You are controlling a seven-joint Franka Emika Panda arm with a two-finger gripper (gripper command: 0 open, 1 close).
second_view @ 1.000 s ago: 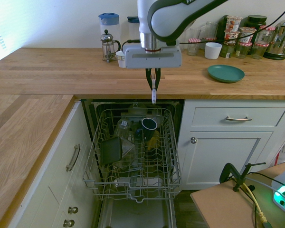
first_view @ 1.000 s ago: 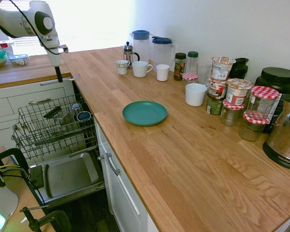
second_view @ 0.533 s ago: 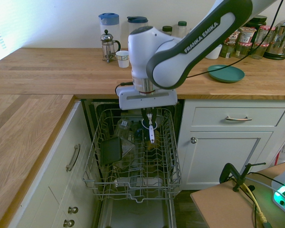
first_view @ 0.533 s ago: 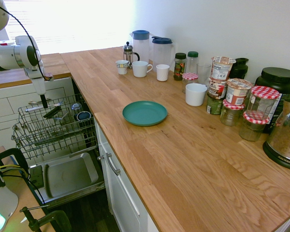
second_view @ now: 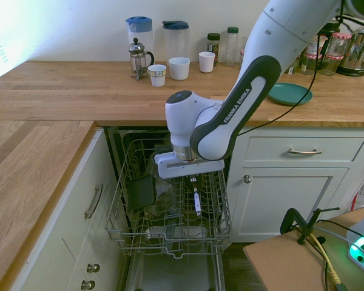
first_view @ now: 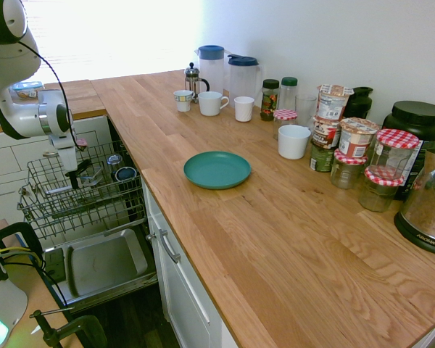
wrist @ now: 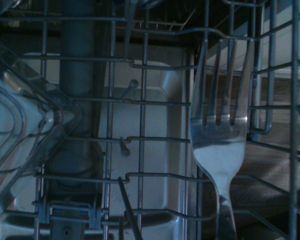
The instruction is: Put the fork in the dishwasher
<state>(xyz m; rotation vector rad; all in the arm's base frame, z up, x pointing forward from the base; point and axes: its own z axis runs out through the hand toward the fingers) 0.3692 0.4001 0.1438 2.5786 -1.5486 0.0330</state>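
Note:
The dishwasher stands open with its grey wire rack [second_view: 128, 159] pulled out over the steel inner door [first_view: 105, 262]. My gripper [second_view: 193, 179] is low inside the rack, near its right side, shut on the fork [second_view: 196, 200]. The slim silver fork hangs down between the wires. In the wrist view the fork [wrist: 221, 142] shows close up, its tines lying across the rack wires above the grey door. From the other side, the gripper [first_view: 74, 179] sits at the rack's [first_view: 36, 206] middle.
A dark mug [first_view: 125, 174], a clear container [wrist: 20, 130] and a black item [second_view: 142, 192] sit in the rack. The green plate [first_view: 217, 170] lies on the wooden counter, with cups, pitchers and jars behind it. White drawers [second_view: 303, 151] flank the dishwasher.
The arm has come down from counter height into the rack, carrying the fork with it. The fork now hangs among the wires instead of above them.

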